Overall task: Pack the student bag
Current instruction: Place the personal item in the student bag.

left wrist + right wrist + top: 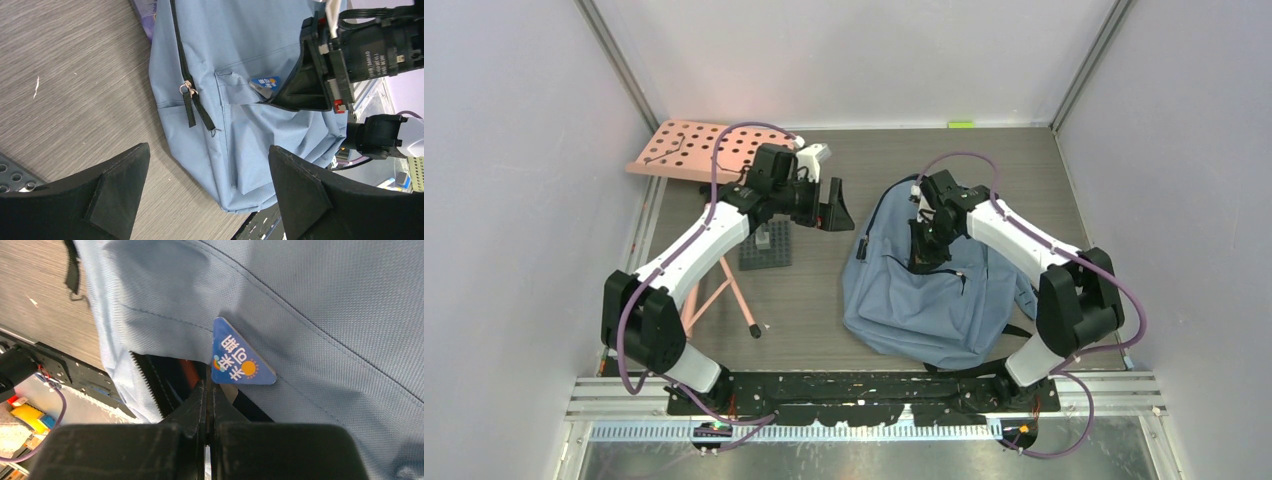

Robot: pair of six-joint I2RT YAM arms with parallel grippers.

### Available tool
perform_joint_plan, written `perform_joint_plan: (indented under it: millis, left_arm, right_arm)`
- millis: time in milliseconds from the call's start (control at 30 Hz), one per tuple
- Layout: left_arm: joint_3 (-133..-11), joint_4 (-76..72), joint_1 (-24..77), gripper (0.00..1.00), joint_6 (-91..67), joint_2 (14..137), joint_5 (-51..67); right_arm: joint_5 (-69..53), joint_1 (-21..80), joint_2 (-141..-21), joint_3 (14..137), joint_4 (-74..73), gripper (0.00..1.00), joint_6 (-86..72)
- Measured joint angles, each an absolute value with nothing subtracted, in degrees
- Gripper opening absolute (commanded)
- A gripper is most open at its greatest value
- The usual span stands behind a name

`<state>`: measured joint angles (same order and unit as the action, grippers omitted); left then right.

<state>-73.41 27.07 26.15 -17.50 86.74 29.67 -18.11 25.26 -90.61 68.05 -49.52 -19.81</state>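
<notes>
Packing looks well along: the student bag (924, 300) lies flat toward 4 o'clock on the table (814, 300), its front pocket (165, 375) unzipped. My right gripper (210, 390) is pinched together at the pocket mouth, 6 o'clock of the blue label (237, 362); whether it nips anything I cannot tell. My left gripper (207, 150) gapes wide, empty, at the bag's 10 o'clock.

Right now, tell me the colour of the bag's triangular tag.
Tag: blue, white characters, orange dot; best in right wrist view.
</notes>
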Motion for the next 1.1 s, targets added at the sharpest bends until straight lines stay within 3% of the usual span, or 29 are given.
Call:
perform_joint_plan:
  millis: [200,267,500,667,867,1100]
  left_arm:
    - [-73.8,27.1,27.5,0.91,-17.5,87.9,29.9]
    - [-73.8,27.1,28.4,0.91,-17.5,88.6,30.0]
    - [-73.6,27.9,29.9,0.91,-17.9,91.1,30.1]
    - [-66.4,25.2,29.9,0.90,-21.0,87.3,30.1]
    - [-57.3,23.2,32.0,0.90,-25.4,82.5,30.0]
    - [-50.4,19.3,36.9,0.90,-29.8,81.4,29.1]
  right_arm:
    - [-18.3,25.3,-93.1,67.1,-49.4,0.01,-19.6]
    - [-19.1,25.6,-93.9,67.1,-49.3,0.06,-19.6]
    - [-18.3,28.6,-94.1,67.3,-50.1,0.40,-17.8]
    - [-13.3,28.7,-91.2,70.0,-53.1,0.60,-17.6]
    - [-1.1,27.8,-85.2,78.7,-55.6,0.76,-17.8]
    - [15.4,23.3,-83.6,82.8,-56.4,0.81,-17.1]
